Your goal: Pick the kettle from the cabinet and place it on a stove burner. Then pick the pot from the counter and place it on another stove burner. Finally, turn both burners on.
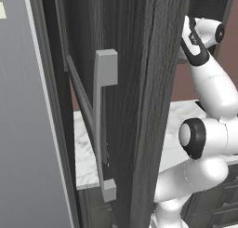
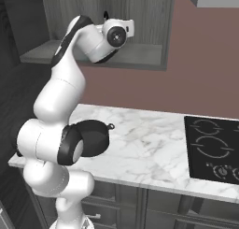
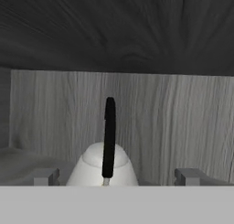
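Tool (image 3: 117, 176) sits wide open inside the cabinet (image 2: 154, 17), holding nothing; in the hand view its two grey fingertips (image 3: 45, 176) stand far apart, one on each side of the kettle (image 3: 93, 170). That spread looks chosen so the fingers can pass around the handle (image 3: 109, 136) or the body before closing, and the hand appears lined up level with the shelf (image 2: 140, 55) for a straight approach.

Just ahead of the fingers, the kettle rests upright on the shelf, close to the pale wood-grain back wall. Its thin black handle arches over the lid and is seen edge-on, as a narrow vertical bar, so the arch runs along the line of approach, toward and away from the hand. The spout is not visible from here, so I cannot tell which way it faces; probably it lies along that same line.

Outward, in the right base view, the arm reaches up from in front of the counter (image 2: 154, 144) into the cabinet opening. On the counter below, the dark pot (image 2: 95, 137) sits partly behind the arm's elbow, with a small loop handle showing. Further right lies the black cooktop (image 2: 196, 169) with its ringed burners (image 2: 207, 126), both bare. The left base view is largely taken by the open door (image 1: 135, 106) with its long grey bar handle (image 1: 103, 124).
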